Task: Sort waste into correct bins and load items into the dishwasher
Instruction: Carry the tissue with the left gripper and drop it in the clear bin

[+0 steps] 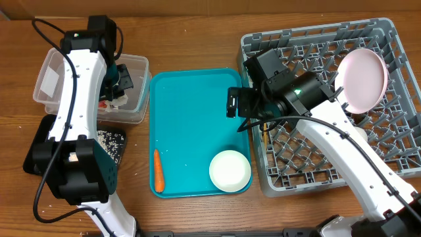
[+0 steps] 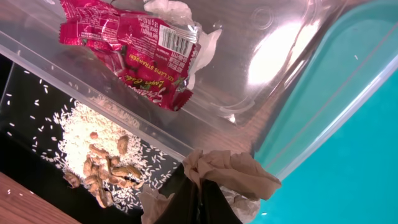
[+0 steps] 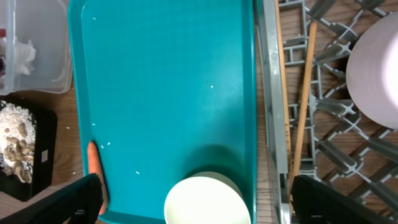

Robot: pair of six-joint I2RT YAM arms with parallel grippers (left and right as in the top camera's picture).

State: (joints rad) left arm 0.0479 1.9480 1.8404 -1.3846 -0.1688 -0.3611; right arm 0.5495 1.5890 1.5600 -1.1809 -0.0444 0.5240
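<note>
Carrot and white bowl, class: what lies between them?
Only bare teal tray, with a few tiny pale specks, lies between the carrot and the white bowl, as the overhead and right wrist views show.

Overhead, the left arm (image 1: 72,99) blankets most of the clear tub (image 1: 47,79) and black tray (image 1: 45,125). Right wrist view: white bowl (image 3: 202,202) clipped by the bottom edge, white plate (image 3: 376,74) by the right.

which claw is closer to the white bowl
Right. The right claw hangs open over the teal tray near the bowl; the left claw is at the clear tub, gripping a napkin.
</note>
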